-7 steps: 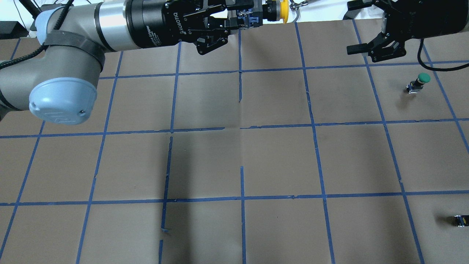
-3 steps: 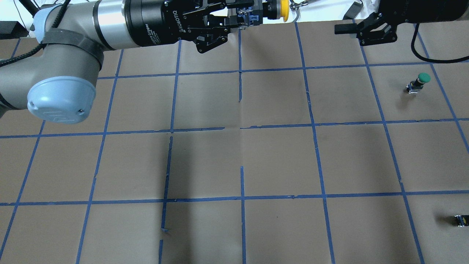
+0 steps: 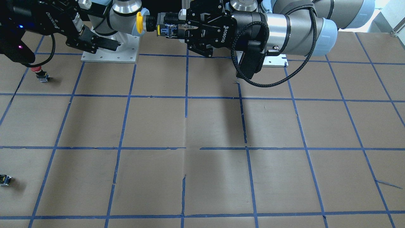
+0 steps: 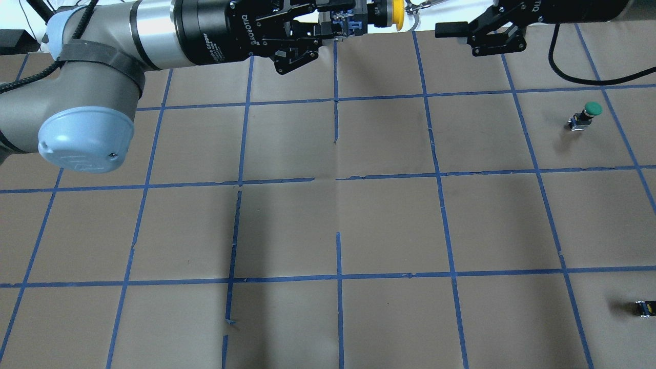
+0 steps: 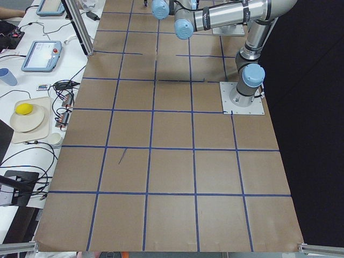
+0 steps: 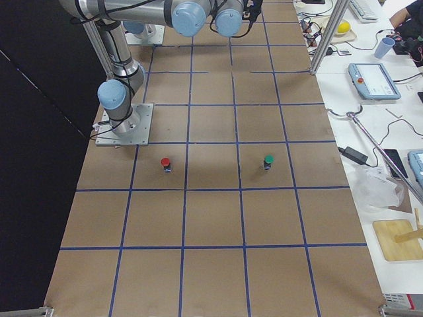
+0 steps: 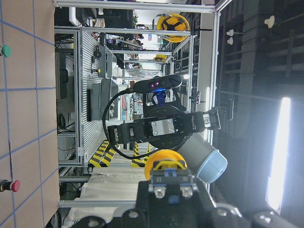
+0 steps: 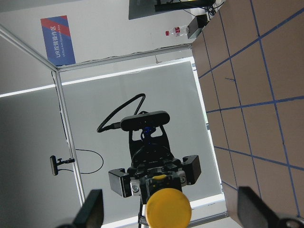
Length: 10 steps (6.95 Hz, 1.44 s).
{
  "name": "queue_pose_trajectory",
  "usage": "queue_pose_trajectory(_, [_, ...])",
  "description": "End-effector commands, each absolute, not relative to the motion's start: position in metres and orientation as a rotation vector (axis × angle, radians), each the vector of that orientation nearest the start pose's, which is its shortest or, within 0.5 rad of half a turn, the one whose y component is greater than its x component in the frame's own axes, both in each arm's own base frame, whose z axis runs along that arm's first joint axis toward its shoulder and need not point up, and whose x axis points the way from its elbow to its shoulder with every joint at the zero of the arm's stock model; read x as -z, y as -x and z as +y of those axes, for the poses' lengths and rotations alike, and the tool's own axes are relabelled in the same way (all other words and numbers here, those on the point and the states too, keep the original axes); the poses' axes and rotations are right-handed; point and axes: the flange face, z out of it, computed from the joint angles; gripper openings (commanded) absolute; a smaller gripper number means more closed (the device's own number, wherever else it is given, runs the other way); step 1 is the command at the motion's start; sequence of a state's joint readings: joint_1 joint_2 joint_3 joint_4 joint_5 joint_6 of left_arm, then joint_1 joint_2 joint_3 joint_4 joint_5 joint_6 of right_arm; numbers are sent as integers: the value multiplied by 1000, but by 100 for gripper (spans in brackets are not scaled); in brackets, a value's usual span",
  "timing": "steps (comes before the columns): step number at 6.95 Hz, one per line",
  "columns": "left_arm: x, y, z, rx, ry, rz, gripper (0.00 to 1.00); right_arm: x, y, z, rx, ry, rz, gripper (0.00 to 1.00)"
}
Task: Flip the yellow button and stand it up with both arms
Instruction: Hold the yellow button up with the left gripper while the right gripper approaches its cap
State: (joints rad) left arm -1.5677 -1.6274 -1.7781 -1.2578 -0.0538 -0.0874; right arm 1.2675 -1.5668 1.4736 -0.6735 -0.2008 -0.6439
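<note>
Your left hand (image 4: 348,23), held level above the surface (image 4: 389,220), grips the yellow button (image 4: 395,14) sideways, cap towards the right hand (image 8: 173,211), which faces it with fingers spread.

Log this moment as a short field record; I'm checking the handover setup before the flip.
left gripper: shut on the body of the yellow button, holding it in the air above the table
button pose: horizontal, cap pointing toward the right gripper
right gripper: open, facing the cap, not touching it
handover: not yet made
others on table: green-capped button and red-capped button, both standing
</note>
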Motion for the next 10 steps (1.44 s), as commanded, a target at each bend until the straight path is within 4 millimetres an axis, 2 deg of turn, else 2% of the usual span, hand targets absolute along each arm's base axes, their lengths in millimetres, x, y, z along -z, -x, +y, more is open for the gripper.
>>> queue_pose_trajectory(1, [-492,231,-504,34,-33,-1518,1,-539,-101,-491,-41,-270,1686,99])
queue_pose_trajectory(2, [-495,231,-502,29,-28,-1519,1,-533,-115,-491,-81,-263,1686,97])
queue_pose_trajectory(4, [-494,231,-503,31,-31,-1518,1,-525,-118,-496,-97,-265,1683,95])
queue_pose_trajectory(6, [-497,231,-501,27,-26,-1519,1,-525,-133,-493,-112,-241,1681,92])
queue_pose_trajectory(10, [-490,231,-504,36,-36,-1518,1,-530,-135,-490,-114,-239,1682,92])
